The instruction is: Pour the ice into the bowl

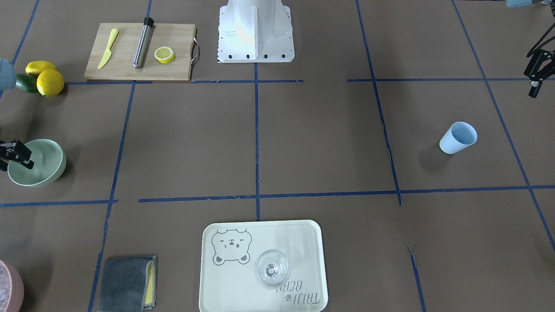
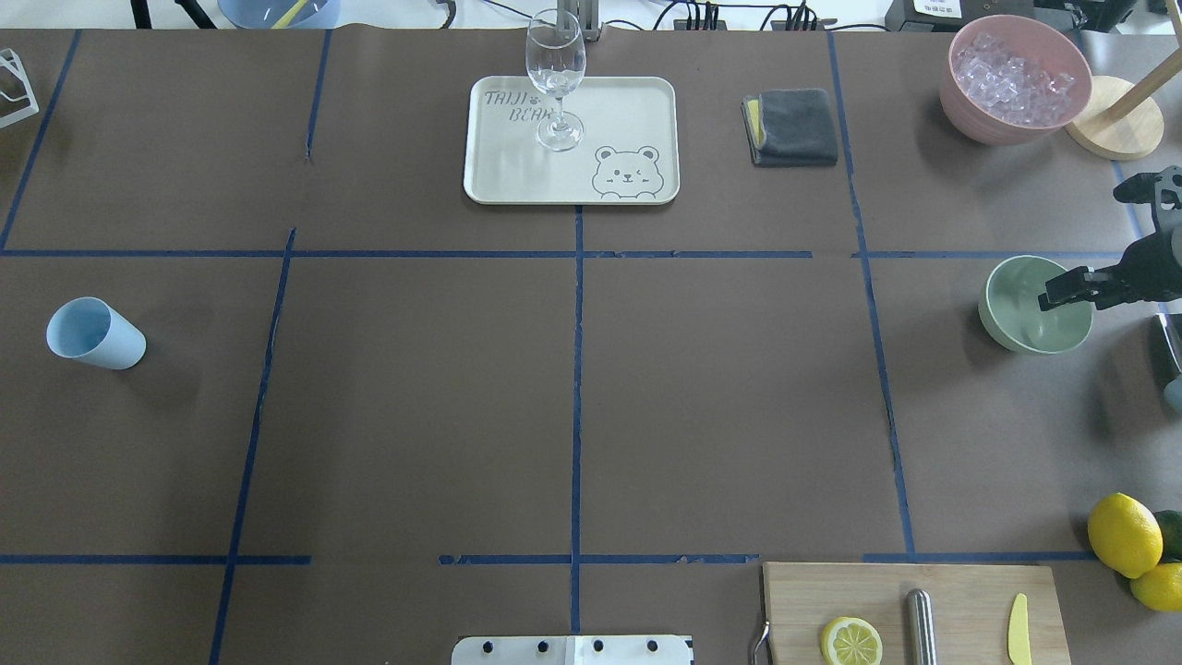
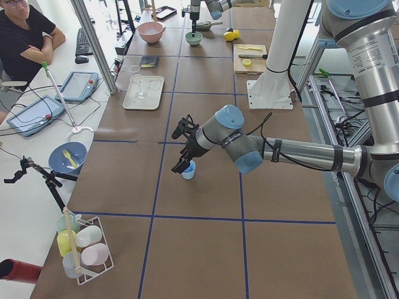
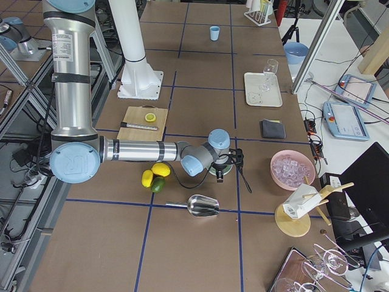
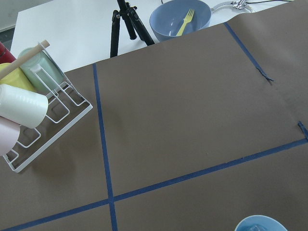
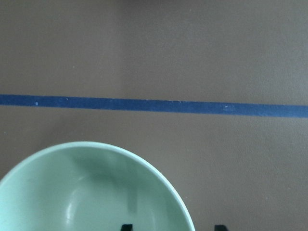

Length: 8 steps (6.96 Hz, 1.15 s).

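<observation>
- At the table's right end, the bowl (image 2: pixel 1011 309) is seen standing upright on the brown paper, just inside a blue tape line.
- The right gripper (image 2: pixel 1055 291) is held over the bowl's rim with its jaws parted. In the right wrist view one fingertip (image 6: pixel 126 227) is seen inside the bowl and the other outside the rim, and the rim is not clamped.
- The ice (image 2: pixel 1011 69) is heaped in the pink bowl (image 2: pixel 993 127). That bowl is set at the far right corner, beyond the mint-green bowl and apart from it.
- The left gripper (image 3: pixel 181 149) is held above the table off to the side of the light blue cup (image 2: pixel 92 334), which stands upright at the left end. Its fingers are seen spread in the left side view, and nothing is held between them. The cup's rim is just caught at the bottom edge of the left wrist view.
- A wine glass (image 2: pixel 556 69) is stood on a pale tray (image 2: pixel 517 180) at the middle of the far side, with a folded grey cloth (image 2: pixel 794 125) beside it.
- A lemon half (image 1: pixel 164 54), a yellow knife (image 1: pixel 107 48) and a metal rod (image 1: pixel 142 43) are laid on a cutting board (image 1: pixel 125 67) near the robot's base, with whole lemons (image 1: pixel 50 82) next to it.
- A metal scoop (image 4: pixel 202 205) is seen lying on the table in the right side view.
</observation>
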Motion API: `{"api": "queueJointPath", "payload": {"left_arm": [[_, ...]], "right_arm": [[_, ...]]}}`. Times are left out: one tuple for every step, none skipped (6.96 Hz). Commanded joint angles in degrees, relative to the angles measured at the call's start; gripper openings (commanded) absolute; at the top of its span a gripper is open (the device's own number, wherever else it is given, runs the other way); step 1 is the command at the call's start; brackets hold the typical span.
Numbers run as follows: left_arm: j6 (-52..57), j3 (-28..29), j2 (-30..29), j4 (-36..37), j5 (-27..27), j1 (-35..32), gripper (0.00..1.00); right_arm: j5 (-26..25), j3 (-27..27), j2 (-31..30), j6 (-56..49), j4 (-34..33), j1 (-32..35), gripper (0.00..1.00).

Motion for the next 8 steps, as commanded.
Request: {"api": "queueJointPath", "payload": {"left_arm": [[0.0, -0.14, -0.07, 0.0, 0.04, 0.09, 1.0], [0.0, -0.23, -0.07, 0.0, 0.04, 0.01, 1.0], [0.0, -0.4, -0.07, 0.0, 0.04, 0.01, 1.0], [0.0, -0.58, 0.02, 0.0, 0.13, 0.09, 1.0], [0.0, -0.58, 0.19, -0.27, 0.39, 0.18, 1.0], [0.0, -0.49, 3.85, -6.01, 4.75, 1.75, 1.0], [-1.57, -0.49, 6.15, -9.81, 5.31, 2.63, 1.0], [-7.41, -0.49, 7.13, -12.46, 5.49, 5.08, 1.0]], "right_arm": [[0.12, -0.22, -0.02, -0.31, -0.02, -0.63, 0.0], [0.46, 0.13, 0.16, 0.04, -0.03, -0.72, 0.0], [2.64, 1.53, 0.77, 0.48, -0.63, -0.72, 0.0], [6.58, 1.97, 2.43, 0.83, -1.08, -0.03, 0.0], [8.97, 2.76, 4.01, 5.01, -1.08, 0.41, 0.0], [10.56, 4.68, 6.2, 12.71, -1.08, 0.42, 0.0], [10.57, 7.14, 7.44, 19.4, -1.17, -0.45, 0.0], [10.49, 8.64, 11.2, 24.95, -3.26, -2.72, 0.0]]}}
